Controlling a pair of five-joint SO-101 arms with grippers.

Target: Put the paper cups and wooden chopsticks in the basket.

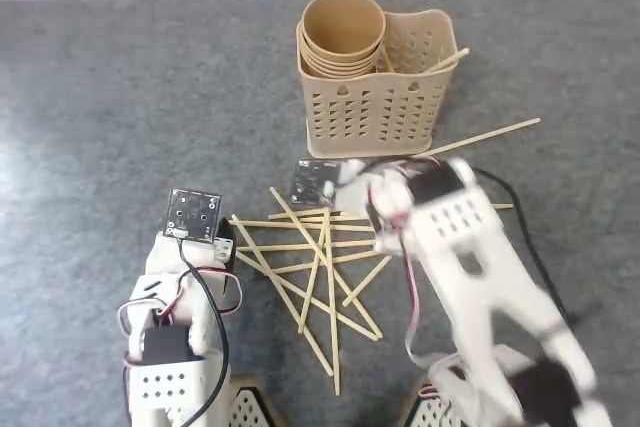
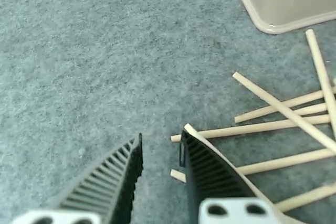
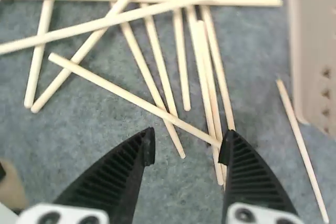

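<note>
A beige slotted basket (image 1: 400, 107) stands at the back of the grey carpet. It holds a stack of paper cups (image 1: 343, 25) and two chopsticks (image 1: 446, 59). Several wooden chopsticks (image 1: 312, 257) lie crossed on the carpet in front of it. My left gripper (image 2: 161, 142) is open and low over the carpet, at the left end of the pile, with chopstick ends (image 2: 181, 139) beside one finger. My right gripper (image 3: 189, 139) is open just above the chopsticks (image 3: 157, 103) near the basket wall (image 3: 315, 51). Nothing is held.
One long chopstick (image 1: 485, 135) lies apart to the right of the basket. The left arm (image 1: 175, 347) and right arm (image 1: 480, 277) rise from the near edge. Bare carpet stretches to the left and back left.
</note>
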